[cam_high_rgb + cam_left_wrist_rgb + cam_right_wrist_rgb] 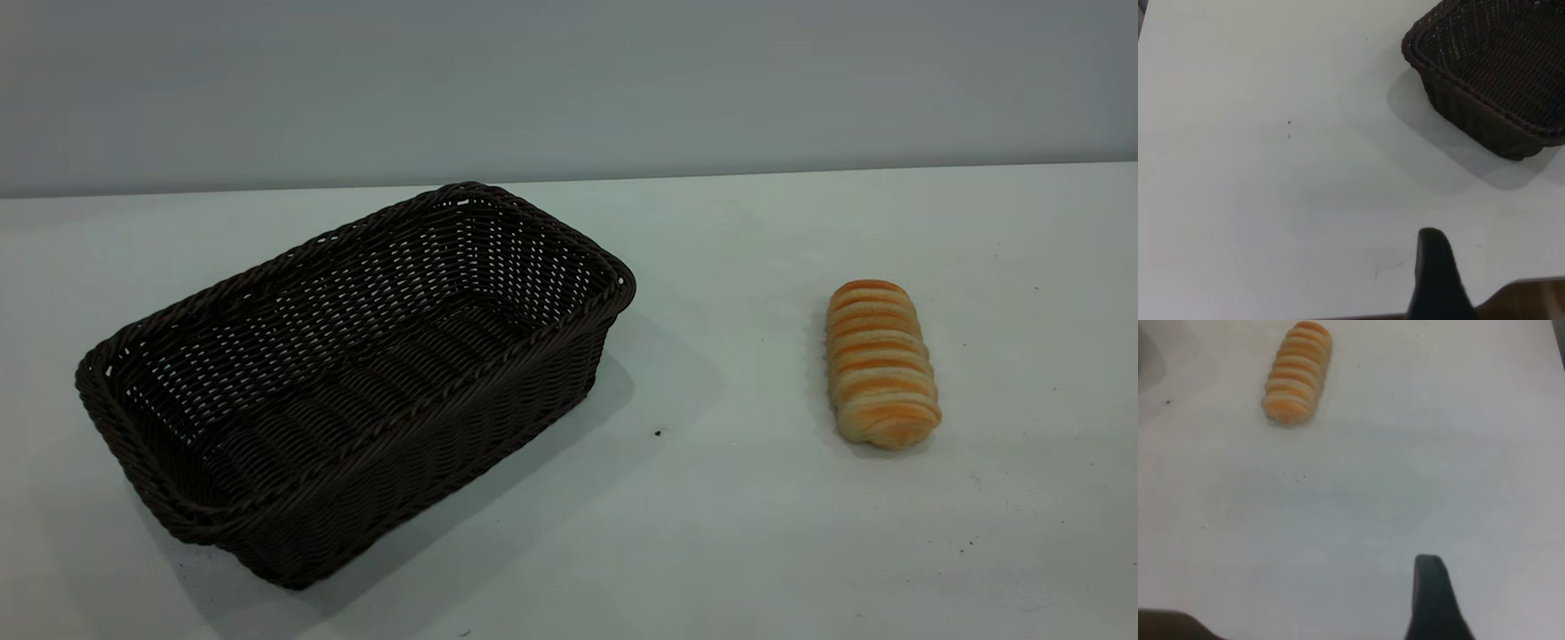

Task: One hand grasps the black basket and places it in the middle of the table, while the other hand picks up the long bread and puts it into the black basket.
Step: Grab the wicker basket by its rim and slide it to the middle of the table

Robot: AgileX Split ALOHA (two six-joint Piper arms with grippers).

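The black basket (356,373) stands empty on the left half of the white table (729,533), turned at an angle. It also shows in the left wrist view (1498,80). The long bread (880,363) lies on the table's right half, well apart from the basket, and shows in the right wrist view (1298,373). Neither arm shows in the exterior view. My left gripper (1435,273) hovers over bare table, away from the basket's corner. My right gripper (1431,597) hovers over bare table, away from the bread. Nothing is held.
A plain grey wall runs behind the table's far edge. A few tiny dark specks (658,433) mark the tabletop between basket and bread. A brown surface (1531,300) shows past the table's edge in the left wrist view.
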